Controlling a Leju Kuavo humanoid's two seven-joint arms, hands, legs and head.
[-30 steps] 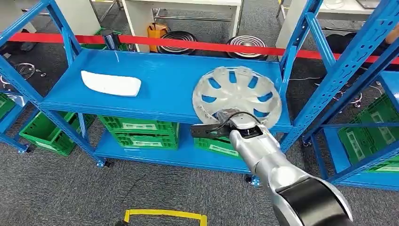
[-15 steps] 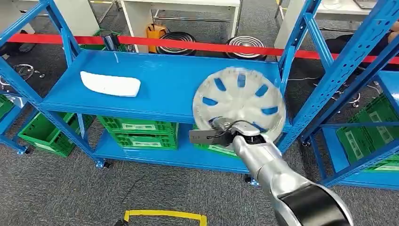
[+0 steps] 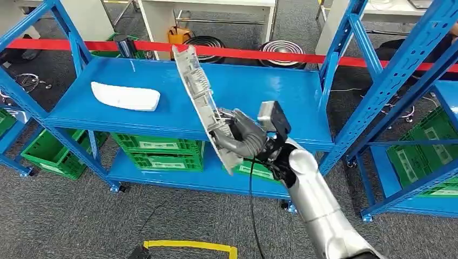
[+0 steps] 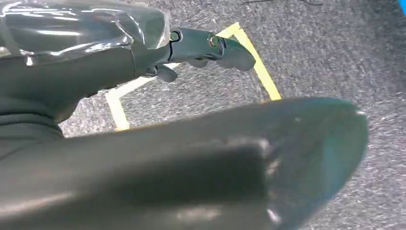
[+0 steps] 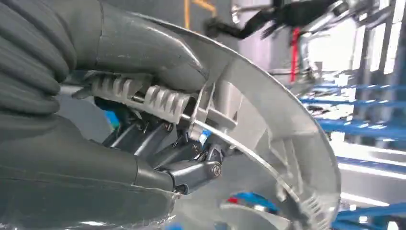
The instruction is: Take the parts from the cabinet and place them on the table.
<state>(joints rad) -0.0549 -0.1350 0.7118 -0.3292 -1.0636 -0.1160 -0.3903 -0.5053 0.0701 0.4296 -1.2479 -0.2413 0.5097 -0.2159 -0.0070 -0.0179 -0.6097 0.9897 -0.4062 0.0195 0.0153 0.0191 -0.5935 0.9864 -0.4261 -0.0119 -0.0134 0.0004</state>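
The robot's right hand (image 3: pixel 244 136) gripped the silver hubcap (image 3: pixel 202 100) by its lower rim, thumb on one side and darker fingers (image 5: pixel 191 170) hooked into the ribbed clips on the back. The hubcap stood almost edge-on to the head camera, tilted so its top leaned toward the back of the blue rack (image 3: pixel 81 116), and it hung in the air above the front edge of the upper shelf, its bottom edge dipping just past that edge. In the wrist view the thumb (image 5: pixel 139 50) pressed flat along the curved rim while a thin wire ring ran through the clips beside it. A white curved panel (image 3: pixel 125 96) lay flat on the left part of the same shelf, well apart from the hubcap. Green crates (image 3: pixel 162 152) sat on the shelf below, and more green crates (image 3: pixel 426 156) filled the neighbouring rack on the right. A red barrier tape (image 3: pixel 243 53) stretched behind the rack, with round metal pans on the floor beyond it. The left hand (image 4: pixel 210 45) hung low over grey carpet and a yellow floor marking (image 4: pixel 258 67), holding nothing; I could not tell whether its fingers were spread or curled.
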